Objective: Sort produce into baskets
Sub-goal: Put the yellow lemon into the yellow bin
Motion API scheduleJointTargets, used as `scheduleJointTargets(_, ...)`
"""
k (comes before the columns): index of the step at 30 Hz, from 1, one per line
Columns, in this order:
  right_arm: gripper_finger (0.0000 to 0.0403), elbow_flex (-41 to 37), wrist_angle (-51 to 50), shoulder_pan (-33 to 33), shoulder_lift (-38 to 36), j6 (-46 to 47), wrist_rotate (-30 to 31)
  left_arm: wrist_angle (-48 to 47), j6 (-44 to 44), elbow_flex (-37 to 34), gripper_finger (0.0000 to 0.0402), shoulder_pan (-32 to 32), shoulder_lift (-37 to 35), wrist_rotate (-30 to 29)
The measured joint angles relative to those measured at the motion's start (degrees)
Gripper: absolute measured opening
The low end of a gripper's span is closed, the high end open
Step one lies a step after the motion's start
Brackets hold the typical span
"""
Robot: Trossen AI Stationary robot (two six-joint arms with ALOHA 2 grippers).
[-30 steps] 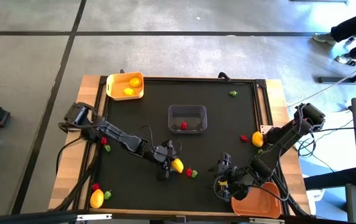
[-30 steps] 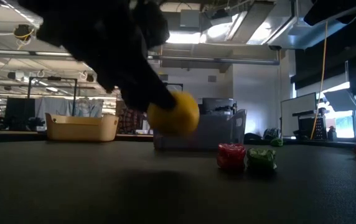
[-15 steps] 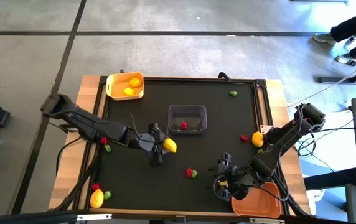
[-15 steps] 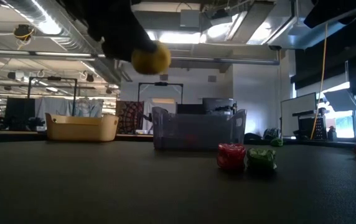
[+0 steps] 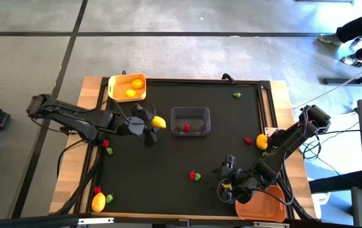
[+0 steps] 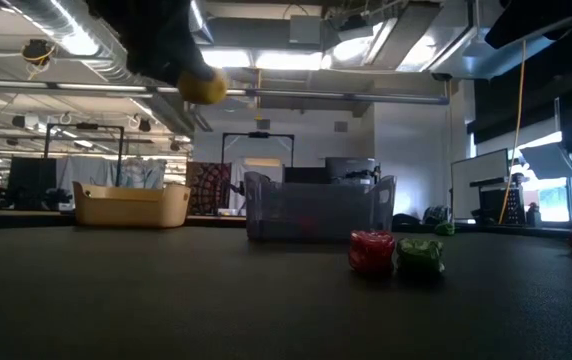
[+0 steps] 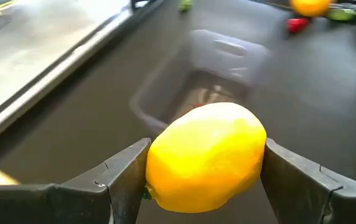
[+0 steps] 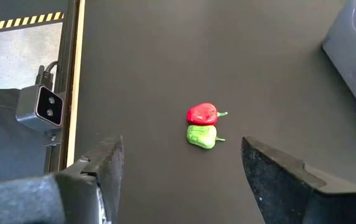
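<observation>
My left gripper (image 5: 150, 123) is shut on a yellow lemon (image 5: 159, 122), high above the mat between the yellow basket (image 5: 127, 87) and the clear basket (image 5: 190, 120); the lemon also shows in the low view (image 6: 203, 88). The yellow basket holds two lemons. The clear basket holds a red piece (image 5: 187, 128). My right gripper (image 5: 226, 171) is open and empty, near the orange basket (image 5: 261, 209) at the table's near right. A red piece (image 8: 202, 114) and a green piece (image 8: 201, 136) lie side by side on the mat ahead of it. My left gripper pinches the lemon (image 7: 206, 155) between its two fingers (image 7: 126, 177), one on each end of its long axis. The lemon is lifted clear of the mat, lying level across the gap.
More produce lies on the mat: a lemon (image 5: 98, 202) with red and green pieces at the near left, a red piece (image 5: 109, 151) at the left edge, a lemon (image 5: 261, 142) and red piece (image 5: 249, 140) at the right, a green piece (image 5: 237, 95) far right.
My left gripper has risen from the mat with the lemon and carried it toward the table's far left, toward the yellow basket. The lemon stays in its hold, lifted clear. The red and green pieces stay where they lay.
</observation>
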Motion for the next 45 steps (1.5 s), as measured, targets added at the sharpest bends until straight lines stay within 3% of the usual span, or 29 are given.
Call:
scheduleJointTargets(10,0.0264,0.00,-0.59,0.00,0.00,-0.11,1.05,-10.46,-1.39,-0.02,0.0269,10.49,-4.04,-7.24)
scheduleJointTargets(21,0.0264,0.00,-1.22,0.00,0.00,-0.13,2.14,-9.37,-0.97,-5.88,0.0269,24.53,-3.97,-7.88)
scheduleJointTargets(45,0.0264,0.00,-1.33,0.00,-0.02,-1.53,5.62,20.49,4.89,-21.34,0.0269,42.06,-3.82,-6.73)
